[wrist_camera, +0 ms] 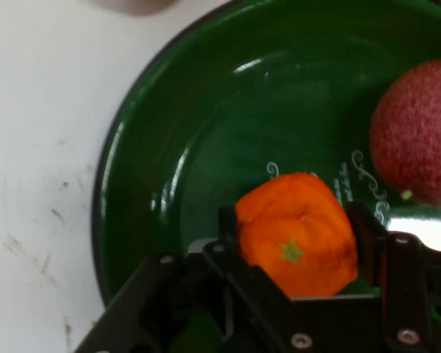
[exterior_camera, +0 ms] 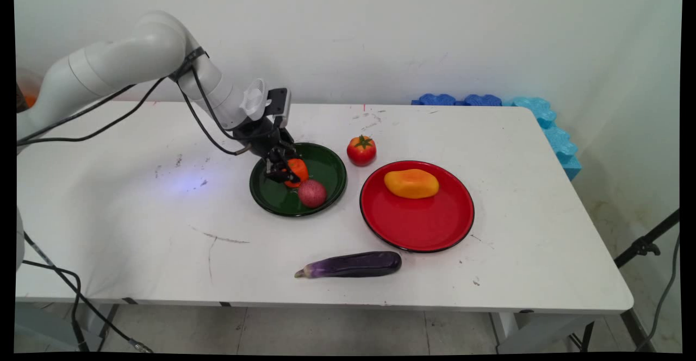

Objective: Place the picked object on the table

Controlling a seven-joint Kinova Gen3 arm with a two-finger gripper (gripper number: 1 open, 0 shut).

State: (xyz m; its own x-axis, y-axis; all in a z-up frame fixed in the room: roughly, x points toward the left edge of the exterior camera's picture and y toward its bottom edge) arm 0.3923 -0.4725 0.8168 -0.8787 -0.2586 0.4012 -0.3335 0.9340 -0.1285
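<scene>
The arm reaches in from the left and slopes down to the green plate, which sits left of the table's middle. Its gripper is low over the left part of that plate, and its two fingers are clamped on an orange, one finger on each side of the fruit. In the hand view the orange sits squarely between the fingers, its small green stem mark facing the camera, with the dark green plate behind it. Whether the orange rests on the plate or is just clear of it cannot be told.

Just right of the orange and a little nearer, a round reddish-pink fruit lies on the same plate, close to the gripper but apart from it; it shows at the right edge of the hand view.

Just past the plate's far right rim, a red tomato with a green stem stands on the table. Right of the green plate lies a larger red plate, and a yellow-orange mango rests on its far part. Toward the table's near edge, in front of the gap between the two plates, a purple eggplant lies on its side with its stem end pointing left.
</scene>
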